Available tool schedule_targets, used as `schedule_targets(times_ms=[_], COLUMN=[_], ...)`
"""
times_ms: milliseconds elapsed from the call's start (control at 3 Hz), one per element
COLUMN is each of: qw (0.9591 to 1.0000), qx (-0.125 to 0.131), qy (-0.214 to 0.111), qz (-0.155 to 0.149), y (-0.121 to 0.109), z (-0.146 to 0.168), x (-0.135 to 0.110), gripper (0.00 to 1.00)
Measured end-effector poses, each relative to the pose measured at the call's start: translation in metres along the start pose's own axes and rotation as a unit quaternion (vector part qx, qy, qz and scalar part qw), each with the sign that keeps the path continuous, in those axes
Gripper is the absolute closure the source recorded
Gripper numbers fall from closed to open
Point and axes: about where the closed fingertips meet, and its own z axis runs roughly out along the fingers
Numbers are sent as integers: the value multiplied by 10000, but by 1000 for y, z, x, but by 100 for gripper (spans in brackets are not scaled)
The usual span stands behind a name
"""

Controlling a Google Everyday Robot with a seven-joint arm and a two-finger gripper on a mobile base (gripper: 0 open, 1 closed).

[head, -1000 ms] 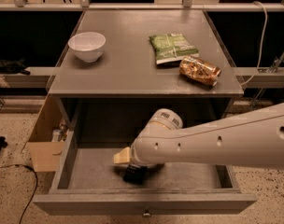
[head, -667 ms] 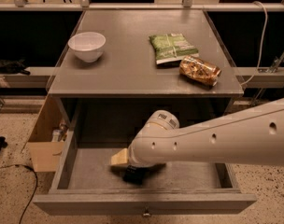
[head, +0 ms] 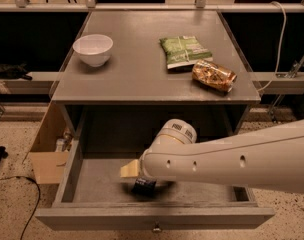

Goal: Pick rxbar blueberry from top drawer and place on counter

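- The gripper [head: 136, 177] is low in the top drawer [head: 98, 180], tucked under the wrist of the arm [head: 227, 159]. It is spread and not pinching anything.
- The rxbar blueberry [head: 144, 187] shows as a dark sliver on the drawer floor at the gripper's 5 o'clock, touching it or nearly so.
- We judge the main risk to be a shallow hold: a flat wrapper lying on a flat floor could slide out on the lift.
- The drawer's front wall, at 6 o'clock, could catch the bar if it is dragged.
- The counter [head: 137, 69] lies at 12 o'clock (its front lip overhangs the drawer); rising straight up could knock the bar loose.
- Up there, the white bowl [head: 93, 48] at 11 o'clock, and the green snack bag [head: 184, 51] and golden-brown packet [head: 213, 75] at 1 o'clock, narrow the placing room.
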Motion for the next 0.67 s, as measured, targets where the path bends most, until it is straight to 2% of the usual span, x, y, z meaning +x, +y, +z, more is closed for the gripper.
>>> schedule_targets(times_ms=[667], qw=[9999], qx=[114], qy=[105], qz=[2], y=[4], z=[14], x=[-2], gripper=[0])
